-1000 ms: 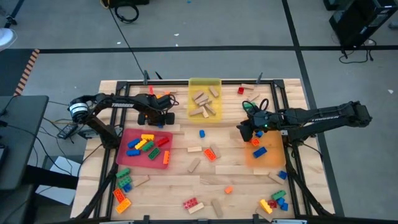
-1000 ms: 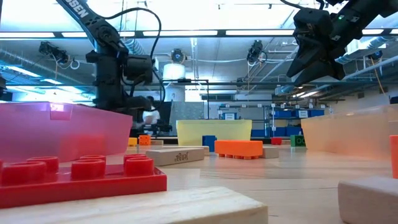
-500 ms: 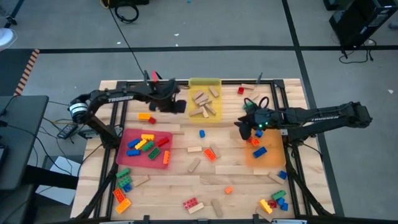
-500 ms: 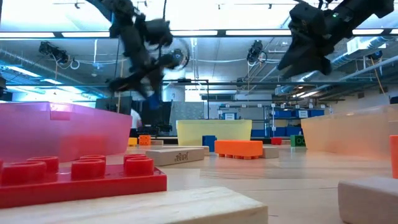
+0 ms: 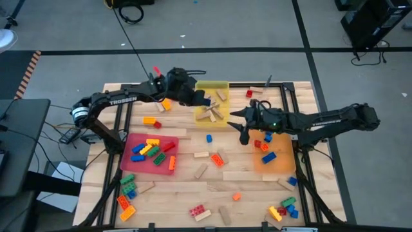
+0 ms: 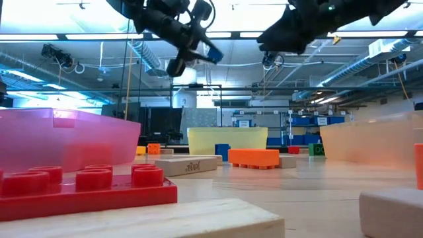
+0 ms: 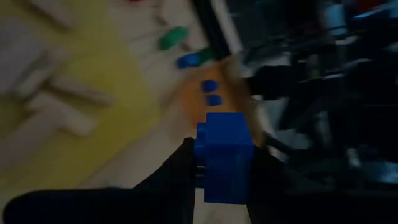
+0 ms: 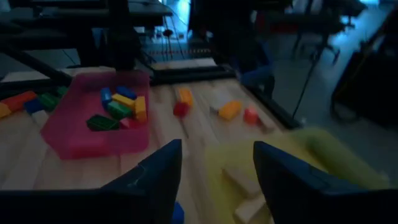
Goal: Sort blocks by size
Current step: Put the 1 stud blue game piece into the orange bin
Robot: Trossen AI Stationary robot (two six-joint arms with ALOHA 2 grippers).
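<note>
**Left wrist view: blue brick carried over the yellow tray**

A small, hard, studded blue brick (image 7: 222, 155) sits clamped in the left jaws (image 5: 196, 98), above the yellow tray (image 5: 222, 86) of plain wooden blocks (image 5: 209, 109). It likely belongs elsewhere; next comes handing it to the right jaws. The right jaws (image 8: 214, 180) gape empty near that tray.

overhead camera looks straight down on the whole table (image 5: 193, 193). low camera sits at tabletop height, close behind a red brick (image 6: 86, 185), facing across. wrist cameras look past their fingers; both catch the yellow tray (image 8: 323, 155).
</note>
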